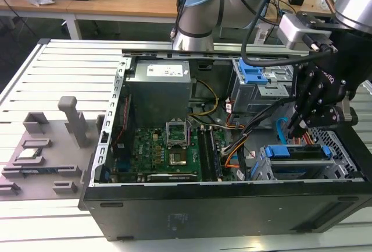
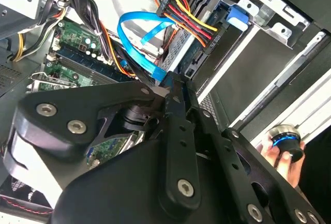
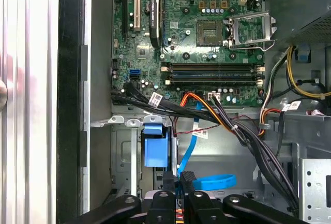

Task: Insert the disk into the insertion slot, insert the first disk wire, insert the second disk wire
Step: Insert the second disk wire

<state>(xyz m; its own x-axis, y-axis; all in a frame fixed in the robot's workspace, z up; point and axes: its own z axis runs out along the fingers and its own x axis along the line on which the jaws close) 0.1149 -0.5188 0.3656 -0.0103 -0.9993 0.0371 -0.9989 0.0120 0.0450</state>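
- Tool (image 1: 293, 130): black two-finger tool on the arm's wrist, lowered into the open computer case (image 1: 232, 205) at the exterior view's right. In both wrist views its fingertips are clenched on the connector end of the second disk wire (image 2: 137, 32), a flat light blue cable that curves in a loop just ahead of the tool.
- The disk (image 1: 293, 153): seated in the insertion slot (image 1: 343, 159), its blue carrier frame showing at the slot's mouth, just below the tool in the exterior view.
- Orange, red and black wire bundle (image 2: 183, 17): ends in a black connector at the disk's edge, beside the blue loop.
- Motherboard (image 3: 207, 32): green, flat on the case floor, with white tags on nearby cables; their print is too small to read.
- Power supply (image 1: 160, 83): grey box with a white label, at the far end of the case.
- Worktop (image 1: 64, 71): slatted metal, carrying the case.
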